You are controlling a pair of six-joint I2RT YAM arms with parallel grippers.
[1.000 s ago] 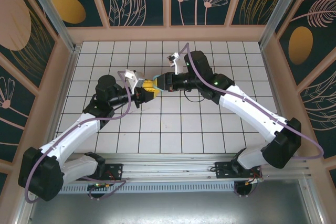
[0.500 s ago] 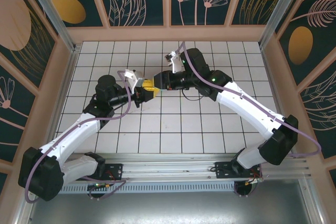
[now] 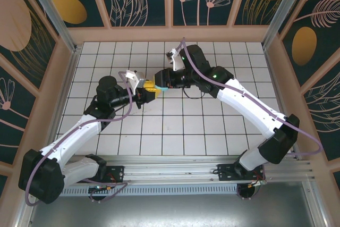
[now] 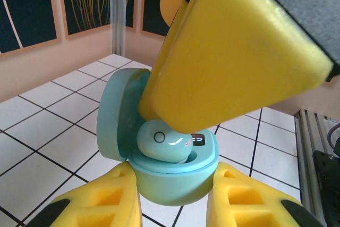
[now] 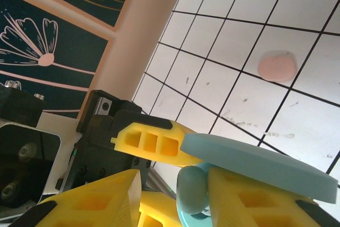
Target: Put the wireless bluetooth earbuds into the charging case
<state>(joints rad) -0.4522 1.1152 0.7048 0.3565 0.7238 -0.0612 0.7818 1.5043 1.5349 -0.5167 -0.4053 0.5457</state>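
A teal charging case with its lid swung open is held off the floor, and my left gripper is shut on its base. A teal earbud lies tilted in the case's well. One yellow finger of my right gripper bears down over the earbud from above. In the right wrist view the earbud touches my right-hand finger. A gap separates it from the other finger, so the jaws stand open. Both grippers meet at mid-table, left gripper and right gripper. A pale pink object lies on the tiles.
The white tiled floor is ringed by a low wooden wall with dark floral panels. A metal rail runs along the near edge by the arm bases. A pale teal slab crosses the right wrist view above my finger.
My right arm has shifted only slightly, keeping its fingers at the case. The left arm has held still with the case.
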